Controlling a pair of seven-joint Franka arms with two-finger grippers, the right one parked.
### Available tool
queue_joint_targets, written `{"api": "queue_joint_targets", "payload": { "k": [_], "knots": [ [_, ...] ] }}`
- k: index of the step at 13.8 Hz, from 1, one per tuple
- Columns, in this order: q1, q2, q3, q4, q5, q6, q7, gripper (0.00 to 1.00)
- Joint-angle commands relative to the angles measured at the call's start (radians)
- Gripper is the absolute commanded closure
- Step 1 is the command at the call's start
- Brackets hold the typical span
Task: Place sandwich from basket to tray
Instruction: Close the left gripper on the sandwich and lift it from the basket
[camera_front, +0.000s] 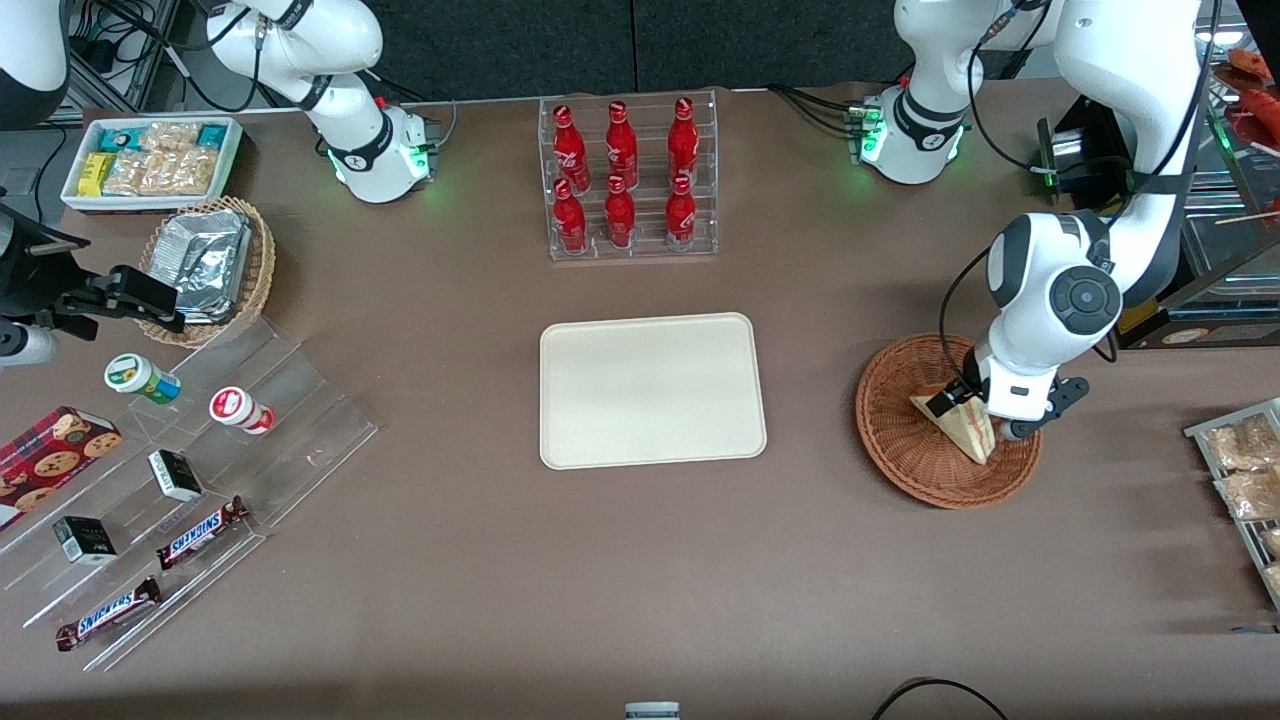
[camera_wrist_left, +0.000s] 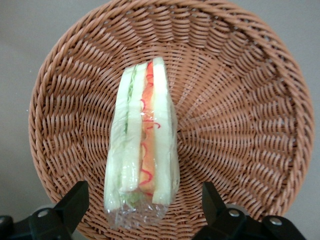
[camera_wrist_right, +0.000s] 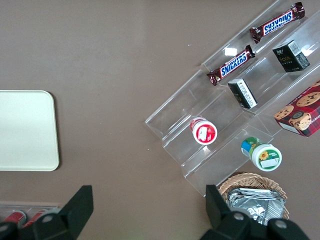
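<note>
The sandwich (camera_front: 962, 428) is a plastic-wrapped wedge of white bread with red-orange and green filling. It lies in the round reddish-brown wicker basket (camera_front: 900, 465) toward the working arm's end of the table. My left gripper (camera_front: 980, 415) hangs low over the basket, open. In the left wrist view the sandwich (camera_wrist_left: 142, 145) lies on the basket's weave (camera_wrist_left: 240, 110). The gripper (camera_wrist_left: 144, 202) straddles its wrapped end, and the black fingers (camera_wrist_left: 74, 204) stand apart from the wrap on both sides. The cream-white tray (camera_front: 650, 390) lies bare at the table's middle and also shows in the right wrist view (camera_wrist_right: 25, 131).
A clear rack of red bottles (camera_front: 628, 180) stands farther from the front camera than the tray. A tan basket of foil packs (camera_front: 205, 265), a white snack bin (camera_front: 150, 160) and a clear stepped shelf (camera_front: 190, 480) with snacks lie toward the parked arm's end. A wire rack of packets (camera_front: 1245, 480) stands beside the basket.
</note>
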Motion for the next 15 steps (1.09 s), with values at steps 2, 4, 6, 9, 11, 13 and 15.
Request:
{"api": "queue_joint_targets", "payload": {
  "k": [2,4,6,9,11,13,15],
  "knots": [
    [0.005,0.019,0.004,-0.004,0.013,0.046,-0.025,0.00],
    [0.019,0.025,0.018,-0.002,0.010,0.069,-0.028,0.00],
    [0.019,0.049,0.018,-0.002,0.007,0.105,-0.070,0.00],
    [0.014,0.057,0.016,-0.005,0.010,0.112,-0.073,0.02],
    [0.010,0.056,0.016,-0.007,0.010,0.105,-0.074,0.01],
    [0.008,0.054,0.015,-0.007,0.012,0.091,-0.076,0.08],
    [0.008,0.045,0.015,-0.005,0.012,0.059,-0.074,0.54]
  ]
}}
